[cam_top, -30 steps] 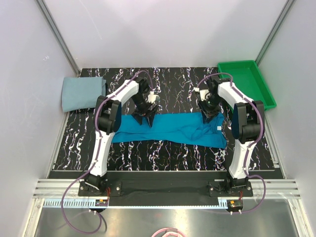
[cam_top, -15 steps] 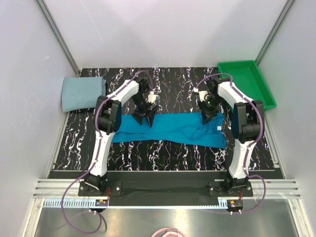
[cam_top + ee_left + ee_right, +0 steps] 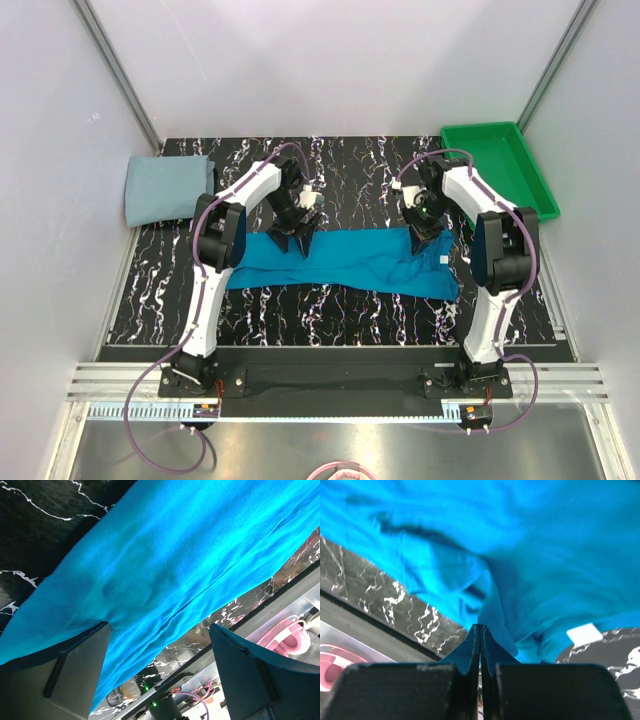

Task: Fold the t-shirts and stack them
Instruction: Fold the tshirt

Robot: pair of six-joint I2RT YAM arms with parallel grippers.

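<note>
A bright teal-blue t-shirt [image 3: 350,262] lies as a long strip across the middle of the black marbled table. The pale grey-blue t-shirt [image 3: 165,188] lies folded at the back left. My left gripper [image 3: 298,240] stands open at the teal shirt's far edge near its left part. In the left wrist view its fingers [image 3: 75,675] straddle the cloth [image 3: 165,555] with a wide gap. My right gripper [image 3: 420,238] is at the far edge near the shirt's right end. In the right wrist view it [image 3: 480,626] is shut, tips above the teal cloth [image 3: 545,555].
A green plastic tray [image 3: 495,160] sits at the back right corner. White walls close in the table on three sides. A white label [image 3: 583,632] shows on the teal shirt beside the right gripper. The arm bases and cables line the near edge.
The right gripper's jaws have closed above the teal shirt's far edge. The left gripper has stayed open and both arms have barely moved.
</note>
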